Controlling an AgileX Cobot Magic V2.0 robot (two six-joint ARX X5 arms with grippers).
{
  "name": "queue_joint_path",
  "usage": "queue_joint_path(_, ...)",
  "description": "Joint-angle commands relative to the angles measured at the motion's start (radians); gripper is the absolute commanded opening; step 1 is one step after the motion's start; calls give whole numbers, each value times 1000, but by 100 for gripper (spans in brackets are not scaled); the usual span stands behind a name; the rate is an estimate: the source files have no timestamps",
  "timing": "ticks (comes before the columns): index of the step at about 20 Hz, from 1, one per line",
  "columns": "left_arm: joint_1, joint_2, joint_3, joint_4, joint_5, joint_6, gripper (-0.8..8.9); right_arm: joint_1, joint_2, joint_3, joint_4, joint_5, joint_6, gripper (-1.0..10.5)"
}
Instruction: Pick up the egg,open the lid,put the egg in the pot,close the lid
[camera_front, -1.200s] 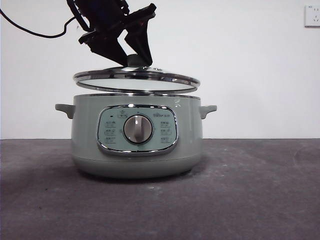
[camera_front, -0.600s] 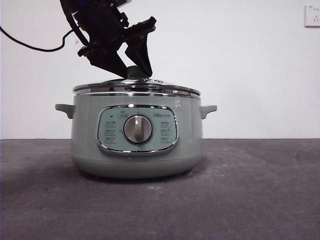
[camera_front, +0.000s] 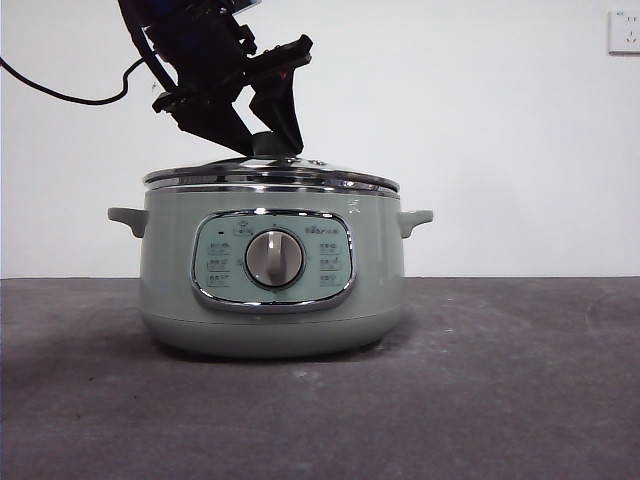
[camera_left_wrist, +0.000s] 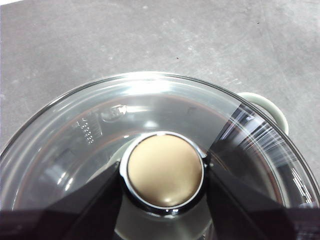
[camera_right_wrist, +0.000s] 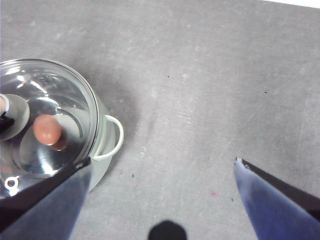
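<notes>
Change: since a second ago, when it was held tilted above the pot, the lid (camera_front: 271, 177) has been lowered and is now seated on the rim; the pot itself is seen shifted very slightly.
Lid: it is laid flat on the pot (camera_front: 272, 282), chrome rim against the pot's top edge all round, knob (camera_left_wrist: 165, 170) uppermost.
Left gripper (camera_front: 266, 143): it is brought down from the upper left over the pot; in the left wrist view its jaws are pressed against both sides of the knob, so the knob is gripped.
Egg (camera_right_wrist: 47, 129): it is seen through the glass in the right wrist view, lying inside the pot under the lid.
Right gripper (camera_right_wrist: 160, 172): it is held high above the desk (camera_right_wrist: 210, 90) beside the pot, jaws spread wide apart with nothing between them.
Pot: it is stood upright on the grey desk, dial (camera_front: 274, 259) facing the front view, one side handle (camera_front: 414, 220) at each end.
</notes>
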Motion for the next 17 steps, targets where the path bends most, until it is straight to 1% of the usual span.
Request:
queue_joint_path(1,-4,3,-15,-29,-13,16,167,1,1,1,-3,-1,10,472)
queue_joint_path(2,-4,3,-15,-45,-13,22,175,1,0,1,-6,-1,10,472)
queue_joint_path(3,-4,3,-15,-53,-13,36,263,1,0,1,-11,-1,10,472)
queue_joint_path(4,-4,3,-15,-54,-14,40,374,1,0,1,-15,-1,10,472)
queue_joint_path(5,-4,3,-15,-51,-14,40,412,1,0,1,-16,-1,10,472)
queue_joint_path(9,-3,3,-15,-37,-43,43,409,1,-1,1,-17,-2,10,472)
queue_joint_path(13,-4,-10,-12,-8,-41,42,409,1,-1,1,-15,-2,11,472)
queue_joint_path(17,-18,-117,0,-18,-41,42,409,1,-4,1,7,-3,11,472)
